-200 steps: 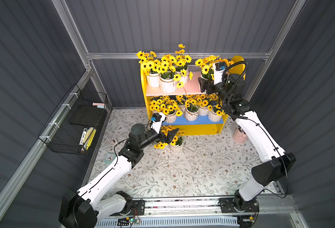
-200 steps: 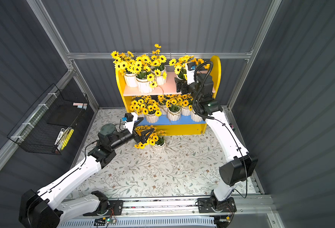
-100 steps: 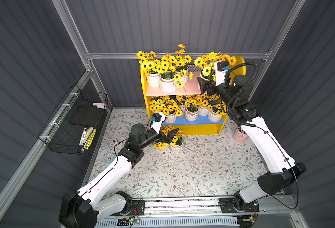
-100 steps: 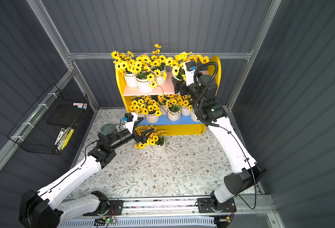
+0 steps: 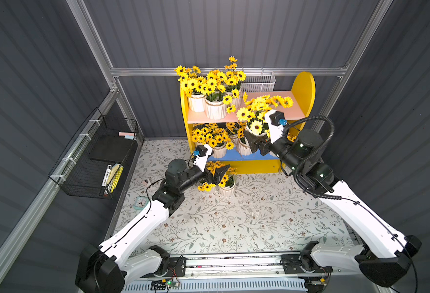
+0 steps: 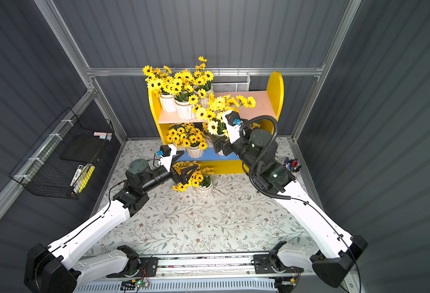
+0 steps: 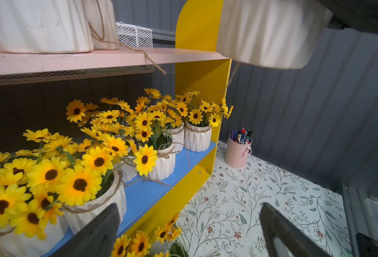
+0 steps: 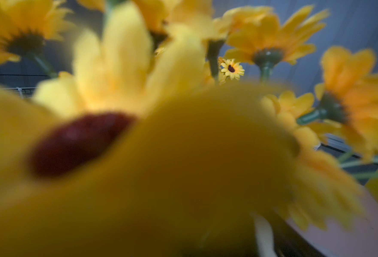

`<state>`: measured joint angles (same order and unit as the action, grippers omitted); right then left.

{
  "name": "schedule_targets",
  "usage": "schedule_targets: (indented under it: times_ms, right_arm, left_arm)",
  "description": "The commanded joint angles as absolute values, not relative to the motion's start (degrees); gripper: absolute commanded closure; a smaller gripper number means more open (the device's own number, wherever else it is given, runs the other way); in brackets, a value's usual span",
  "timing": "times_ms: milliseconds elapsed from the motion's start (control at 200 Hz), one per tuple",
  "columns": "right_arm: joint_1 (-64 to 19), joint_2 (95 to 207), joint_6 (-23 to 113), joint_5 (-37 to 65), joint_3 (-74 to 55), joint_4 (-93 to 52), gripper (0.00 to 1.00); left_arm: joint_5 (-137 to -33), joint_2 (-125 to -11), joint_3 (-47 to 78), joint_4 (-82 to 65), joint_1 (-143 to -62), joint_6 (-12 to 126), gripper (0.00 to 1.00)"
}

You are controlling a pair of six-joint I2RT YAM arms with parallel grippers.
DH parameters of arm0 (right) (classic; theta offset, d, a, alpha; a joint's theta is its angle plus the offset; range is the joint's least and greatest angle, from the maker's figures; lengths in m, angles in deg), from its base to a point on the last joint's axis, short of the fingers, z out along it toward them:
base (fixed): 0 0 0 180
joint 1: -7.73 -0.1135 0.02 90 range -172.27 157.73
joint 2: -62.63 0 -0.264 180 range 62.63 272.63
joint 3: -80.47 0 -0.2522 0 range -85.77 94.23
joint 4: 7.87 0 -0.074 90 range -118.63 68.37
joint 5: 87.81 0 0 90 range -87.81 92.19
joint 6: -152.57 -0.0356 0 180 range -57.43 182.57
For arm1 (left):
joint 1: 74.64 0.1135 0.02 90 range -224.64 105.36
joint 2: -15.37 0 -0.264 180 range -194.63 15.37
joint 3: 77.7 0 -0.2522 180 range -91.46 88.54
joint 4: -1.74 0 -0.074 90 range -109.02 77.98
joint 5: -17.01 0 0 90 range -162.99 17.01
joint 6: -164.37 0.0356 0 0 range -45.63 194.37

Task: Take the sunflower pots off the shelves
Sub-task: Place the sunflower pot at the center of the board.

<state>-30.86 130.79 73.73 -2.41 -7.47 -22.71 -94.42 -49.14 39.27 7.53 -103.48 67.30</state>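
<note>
My right gripper (image 5: pixel 255 140) is shut on a sunflower pot (image 5: pixel 259 111), which hangs in the air in front of the shelves (image 5: pixel 303 88), off the pink upper board (image 5: pixel 282 99). Its white ribbed base (image 7: pixel 270 33) shows in the left wrist view, and its blurred flowers (image 8: pixel 183 144) fill the right wrist view and hide the jaws. Three pots (image 5: pixel 215 109) stand at the upper board's left end. Several more (image 5: pixel 219 149) fill the blue lower board. My left gripper (image 5: pixel 217 175) is open and empty just above two pots on the floor (image 5: pixel 226 189), with one finger (image 7: pixel 101 231) near the lower board's front edge.
A black wire basket (image 5: pixel 99 157) hangs on the left wall. Behind the upper board sits a white mesh basket (image 5: pixel 258 82). A pink cup of pens (image 6: pixel 292 167) stands on the floor right of the shelves. A small teal clock (image 5: pixel 141 203) lies by the left arm.
My right gripper has lifted its pot off the right end of the upper board and drawn it forward, away from the shelves. The left arm has not moved.
</note>
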Motion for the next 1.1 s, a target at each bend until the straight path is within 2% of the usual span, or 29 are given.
schedule_targets:
  times_ms: [0,215,395,555,880,1091]
  right_arm:
    - [-32.8,126.1,75.3,-6.2,-11.2,-16.6,1.00]
    - [-34.0,118.2,73.4,-10.0,-22.8,-15.1,1.00]
    - [-34.0,113.0,71.2,-13.9,-32.4,-14.6,1.00]
    - [-34.0,110.8,68.0,-17.5,-41.0,-13.6,1.00]
    - [-34.1,115.4,61.1,-21.5,-56.1,2.9,1.00]
    - [-34.0,126.1,58.7,-22.3,-60.9,17.6,1.00]
  left_arm:
    - [-95.9,-48.8,39.7,9.0,-103.5,66.5,0.01]
    - [-97.8,-52.6,39.5,9.7,-105.6,64.0,0.00]
    - [-93.0,-56.0,39.6,8.1,-111.6,66.5,0.01]
    - [-91.0,-57.9,39.6,8.1,-112.6,66.2,0.01]
    - [-86.2,-55.9,40.4,6.2,-112.6,66.9,0.00]
    - [-82.5,-54.2,40.8,4.9,-112.5,68.2,0.01]
